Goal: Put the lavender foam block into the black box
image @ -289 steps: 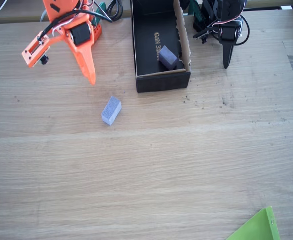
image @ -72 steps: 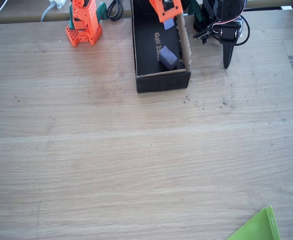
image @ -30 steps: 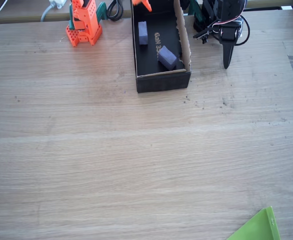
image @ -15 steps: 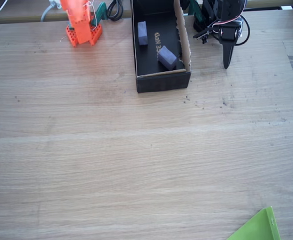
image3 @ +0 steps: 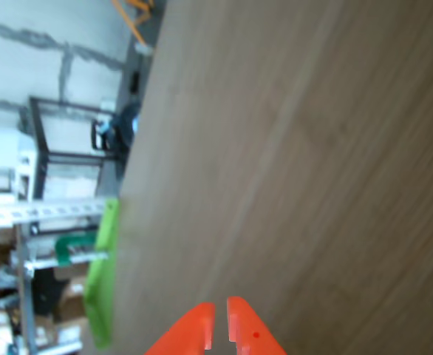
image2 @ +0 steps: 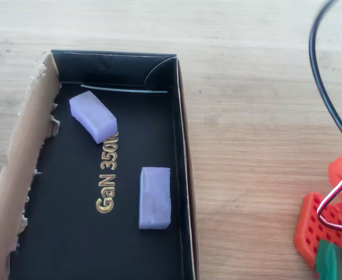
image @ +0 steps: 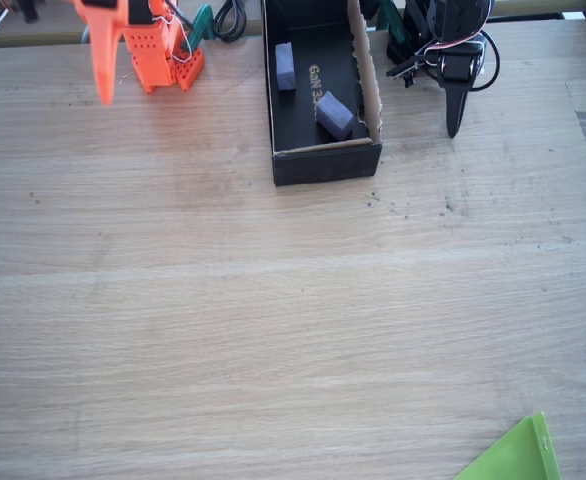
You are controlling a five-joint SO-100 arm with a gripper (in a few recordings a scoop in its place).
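Note:
The black box (image: 323,160) stands at the table's far edge, its gold-lettered floor open to the overhead view (image2: 118,245). The lavender foam block (image: 285,65) lies flat on that floor along one long wall (image2: 155,197), free of the gripper. My orange gripper (image: 104,88) hangs over bare table well left of the box, pointing down. In the wrist view its fingertips (image3: 220,325) sit together with only a sliver between them and nothing held.
A stubbier, darker purple-grey block (image: 335,115) lies in the box near the torn brown wall (image2: 93,115). The orange arm base (image: 168,60) stands left of the box. A green sheet corner (image: 518,455) pokes in at the near right.
The lavender block went from the table into the gripper above the box, then came to lie on the box floor. Since then the arm has swung left, away from the box.

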